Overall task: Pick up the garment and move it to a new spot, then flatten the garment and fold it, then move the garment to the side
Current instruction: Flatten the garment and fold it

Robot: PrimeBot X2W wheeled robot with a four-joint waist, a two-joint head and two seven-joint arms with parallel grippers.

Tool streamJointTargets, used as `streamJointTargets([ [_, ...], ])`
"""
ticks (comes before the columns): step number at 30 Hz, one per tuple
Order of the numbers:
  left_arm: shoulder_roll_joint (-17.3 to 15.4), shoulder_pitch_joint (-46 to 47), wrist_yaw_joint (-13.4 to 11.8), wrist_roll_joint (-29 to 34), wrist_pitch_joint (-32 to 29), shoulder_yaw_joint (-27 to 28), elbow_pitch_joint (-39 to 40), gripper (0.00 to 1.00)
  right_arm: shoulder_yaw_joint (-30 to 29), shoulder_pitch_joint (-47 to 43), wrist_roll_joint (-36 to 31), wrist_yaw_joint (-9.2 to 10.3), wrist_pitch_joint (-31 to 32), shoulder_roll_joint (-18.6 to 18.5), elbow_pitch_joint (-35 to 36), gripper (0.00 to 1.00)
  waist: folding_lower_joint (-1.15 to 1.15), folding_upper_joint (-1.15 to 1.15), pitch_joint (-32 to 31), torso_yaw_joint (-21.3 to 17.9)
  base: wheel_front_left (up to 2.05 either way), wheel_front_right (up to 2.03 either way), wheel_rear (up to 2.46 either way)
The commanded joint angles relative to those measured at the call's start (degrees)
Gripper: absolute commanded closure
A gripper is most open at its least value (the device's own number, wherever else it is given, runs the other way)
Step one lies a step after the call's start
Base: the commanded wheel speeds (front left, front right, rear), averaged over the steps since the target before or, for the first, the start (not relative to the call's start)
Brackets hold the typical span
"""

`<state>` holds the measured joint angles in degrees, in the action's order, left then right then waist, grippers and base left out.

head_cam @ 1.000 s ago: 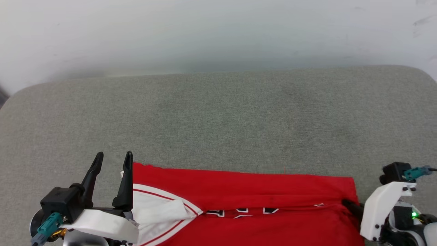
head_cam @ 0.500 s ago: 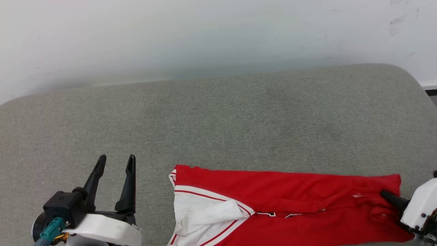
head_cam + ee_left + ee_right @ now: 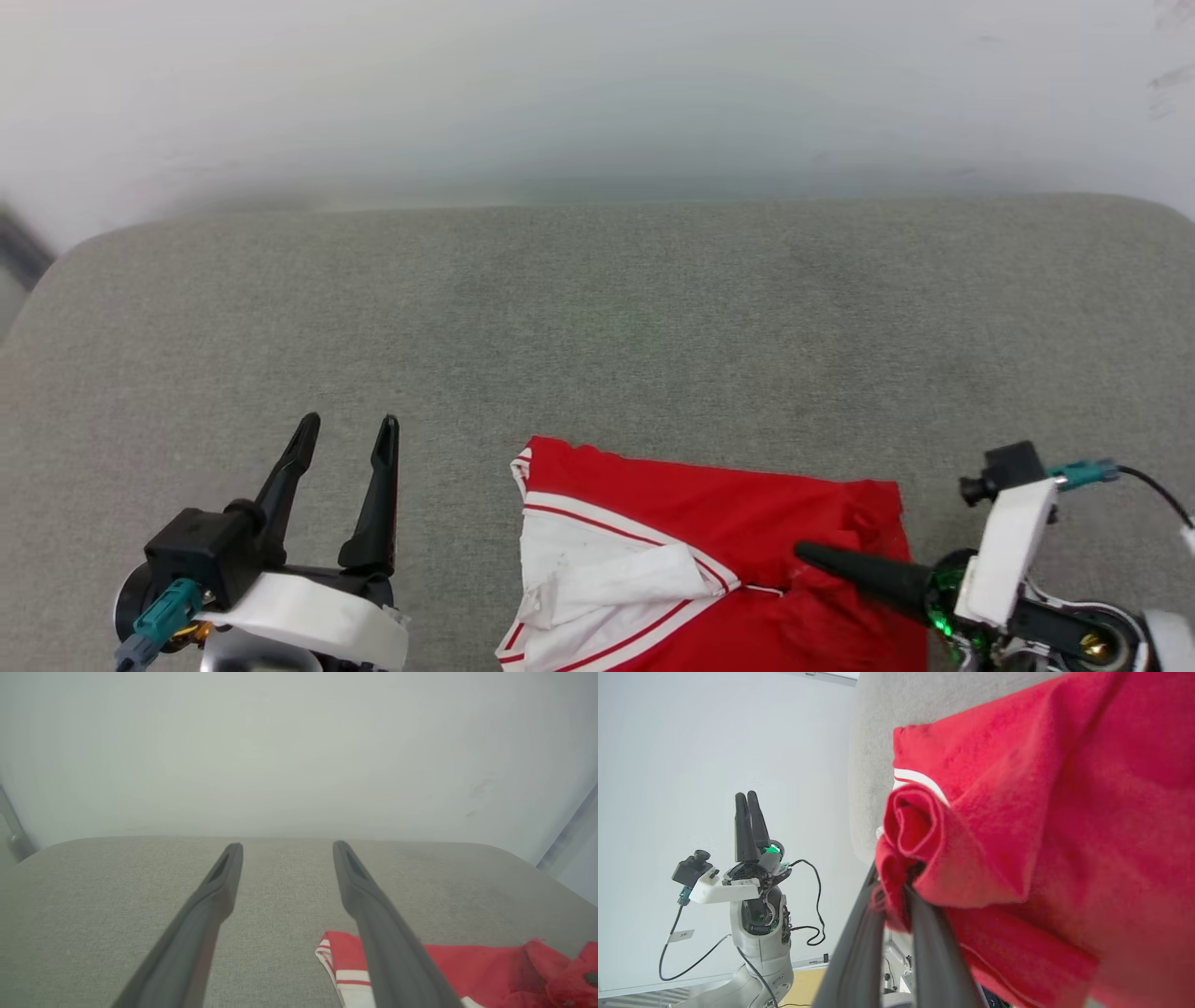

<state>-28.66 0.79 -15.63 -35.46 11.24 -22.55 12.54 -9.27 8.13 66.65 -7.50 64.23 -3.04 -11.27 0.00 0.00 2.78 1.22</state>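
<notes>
The garment (image 3: 691, 509), a red jersey with a white red-striped sleeve, lies at the near edge of the grey padded surface (image 3: 597, 317). My right gripper (image 3: 805, 553) points left over it and is shut on a bunched fold of its red cloth, lifted above the rest. The right wrist view shows that fold of the garment (image 3: 1017, 812) pinched at my right gripper (image 3: 896, 884). My left gripper (image 3: 347, 431) stands open and empty on the garment's left, a short gap away. In the left wrist view my left gripper (image 3: 286, 847) is open, with the garment (image 3: 467, 961) at lower right.
A pale wall (image 3: 597, 93) rises behind the surface. Bare grey padding stretches beyond and to both sides of the garment. The left arm (image 3: 752, 896) with its cables appears in the right wrist view.
My right gripper has moved left with the garment's right end, so the garment now spans less width. The head camera has shifted. The left gripper stays open.
</notes>
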Motion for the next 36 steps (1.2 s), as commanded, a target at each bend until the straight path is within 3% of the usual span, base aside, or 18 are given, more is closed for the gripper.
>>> streamJointTargets([
  [1,0.3,1.2,0.3,0.1,0.0,-0.3,-0.4,0.0,3.4,1.3,2.8,0.01,-1.9,0.2,-1.2,1.0,0.0,0.0,0.8,1.6,0.0,0.0,0.0],
  [11,1.6,3.8,1.3,0.1,0.7,-1.0,-1.6,0.0,22.2,8.4,10.9,0.01,-12.7,0.2,-7.9,1.0,0.0,0.0,4.1,5.6,0.0,0.0,0.0],
  [14,1.8,4.6,1.5,-0.1,1.1,-1.0,-2.1,0.0,25.7,10.9,9.1,0.01,-17.2,0.1,-10.6,1.0,0.0,0.0,5.3,6.5,0.0,0.0,0.0],
  [15,2.0,4.7,1.7,-0.2,1.2,-0.9,-2.3,0.0,26.7,11.5,8.5,0.01,-18.3,0.2,-11.4,0.91,0.0,0.0,5.7,6.7,0.0,0.0,0.0],
  [16,2.0,4.7,1.7,-0.2,1.2,-0.9,-2.3,0.0,26.7,11.5,8.5,0.01,-18.3,0.2,-11.4,0.91,0.0,0.0,5.7,6.7,0.0,0.0,0.0],
  [17,2.1,4.7,1.8,-0.2,1.2,-1.0,-2.5,0.0,27.7,12.0,8.3,0.01,-19.3,0.2,-12.3,0.6,0.0,0.0,5.9,6.9,0.0,0.0,0.0],
  [18,2.2,4.8,1.9,-0.3,1.5,-0.9,-2.7,0.0,28.6,12.5,8.4,0.01,-20.1,0.2,-13.2,0.0,0.0,0.0,6.1,7.0,0.0,0.0,0.0],
  [24,2.8,5.1,2.4,-0.4,2.1,-0.7,-4.0,0.0,33.5,14.5,8.8,0.01,-22.7,0.2,-16.2,0.0,0.0,0.0,6.4,6.8,0.0,0.0,0.0],
  [30,2.9,4.9,2.8,-0.5,2.4,-0.7,-4.8,0.0,37.0,15.6,5.7,0.01,-24.9,-1.1,-11.4,0.0,0.0,0.0,5.1,5.8,0.0,0.0,0.0],
  [35,2.5,3.7,2.2,-0.8,2.5,-0.2,-5.1,0.0,40.7,15.4,-5.8,0.01,-32.9,-7.7,-3.0,0.0,0.0,0.0,3.9,4.4,0.0,0.0,0.0],
  [36,2.5,3.0,1.8,-0.9,2.7,0.0,-5.2,0.0,40.1,14.5,-16.0,0.02,-39.1,-12.3,-1.3,0.0,0.0,0.0,3.2,3.4,0.0,0.0,0.0],
])
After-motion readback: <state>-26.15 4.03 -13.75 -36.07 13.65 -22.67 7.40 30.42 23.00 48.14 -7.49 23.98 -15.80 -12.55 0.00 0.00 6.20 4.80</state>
